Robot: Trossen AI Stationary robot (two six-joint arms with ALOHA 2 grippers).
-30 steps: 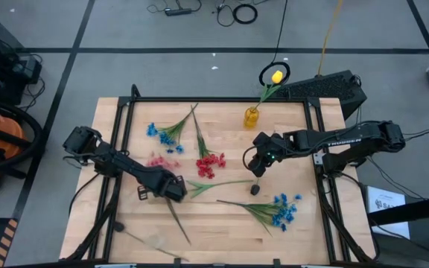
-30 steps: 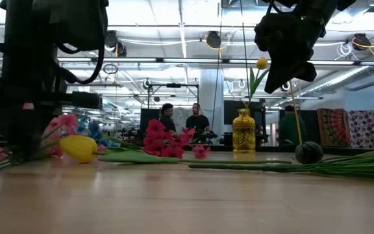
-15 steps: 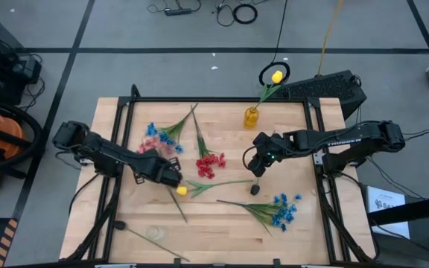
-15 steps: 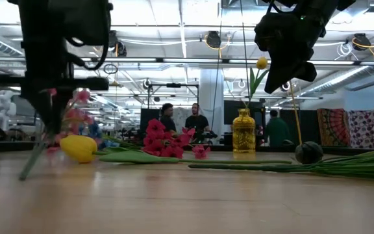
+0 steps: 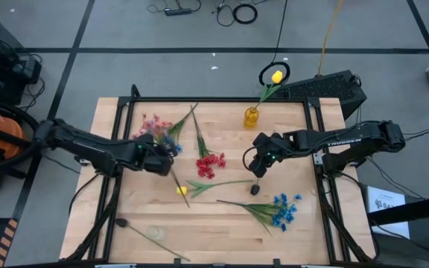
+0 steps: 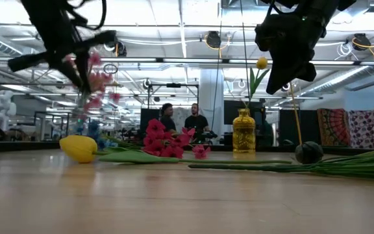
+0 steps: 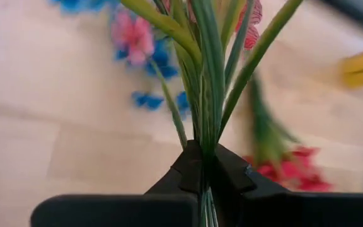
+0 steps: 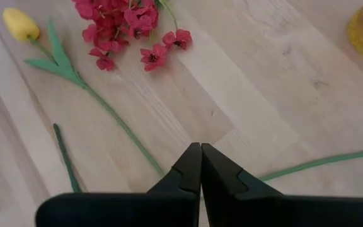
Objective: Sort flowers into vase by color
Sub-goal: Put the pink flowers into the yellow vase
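high: top-down, whole table (image 5: 222,231) | low: tabletop-level, facing room | wrists: close, poss. angled down

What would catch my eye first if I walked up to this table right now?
Probably the left gripper, lifting a pink flower sprig by its green stems above the table's left half. Next, the little yellow vase at the far edge, with one yellow bud standing in it. Red and blue flowers lie scattered on the wood, while the right gripper hangs shut near the middle.
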